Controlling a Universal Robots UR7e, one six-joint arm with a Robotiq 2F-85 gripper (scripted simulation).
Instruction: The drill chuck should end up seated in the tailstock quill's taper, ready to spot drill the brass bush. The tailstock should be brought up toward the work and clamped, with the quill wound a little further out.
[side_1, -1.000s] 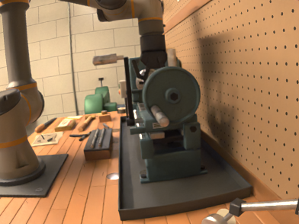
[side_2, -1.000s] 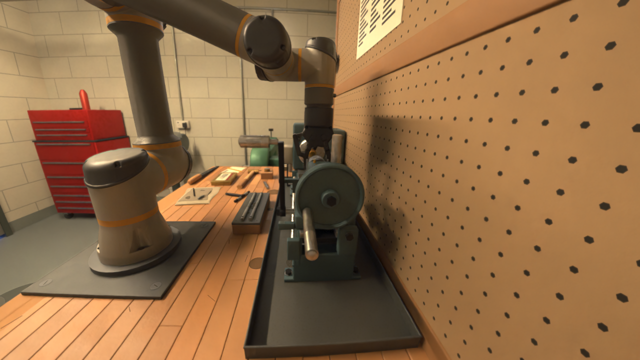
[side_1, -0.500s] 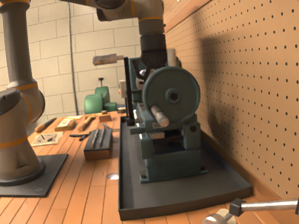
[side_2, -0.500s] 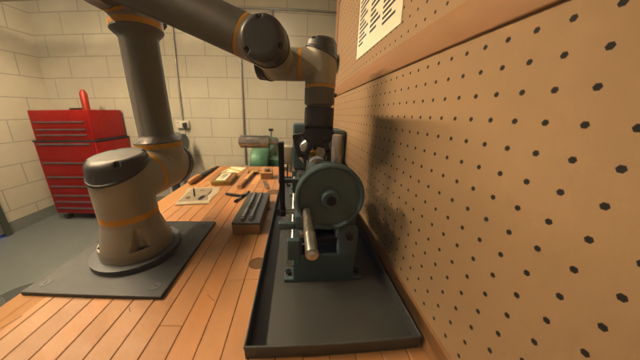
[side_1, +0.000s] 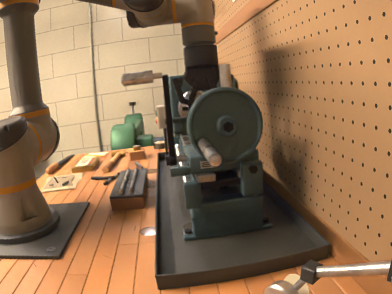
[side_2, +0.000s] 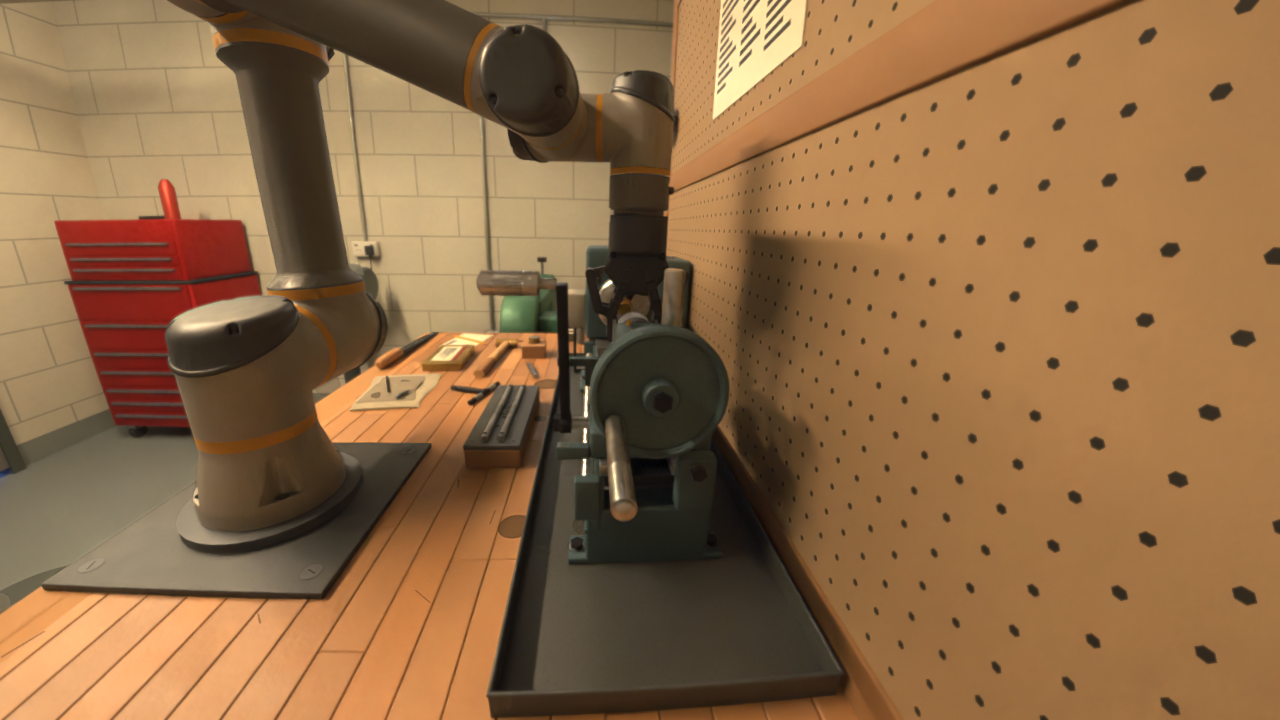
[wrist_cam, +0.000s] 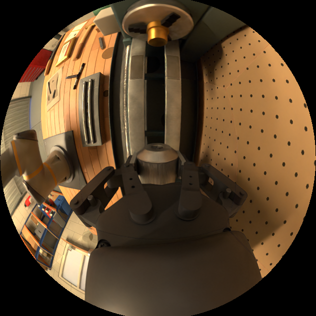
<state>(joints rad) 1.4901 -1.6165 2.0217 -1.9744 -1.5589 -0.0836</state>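
Observation:
My gripper (wrist_cam: 157, 168) is clamped around the drill chuck (wrist_cam: 157, 160), a knurled silver cylinder whose nose points along the lathe bed toward the headstock. It hangs above the bed ways (wrist_cam: 151, 97), just ahead of the tailstock (side_2: 649, 466). The brass bush (wrist_cam: 157, 35) sits in the lathe chuck (wrist_cam: 157, 17) at the far end. The tailstock's green handwheel (side_1: 225, 125) with its crank handle (side_1: 209, 152) faces the side cameras and hides the quill's mouth, so I cannot tell whether the chuck sits in the taper.
The black drip tray (side_2: 627, 609) holds the lathe against the pegboard wall (side_2: 985, 358). A block of bars (side_2: 501, 425), hand tools and a paper sheet (side_2: 394, 390) lie on the wooden bench, beside the robot base (side_2: 260, 484).

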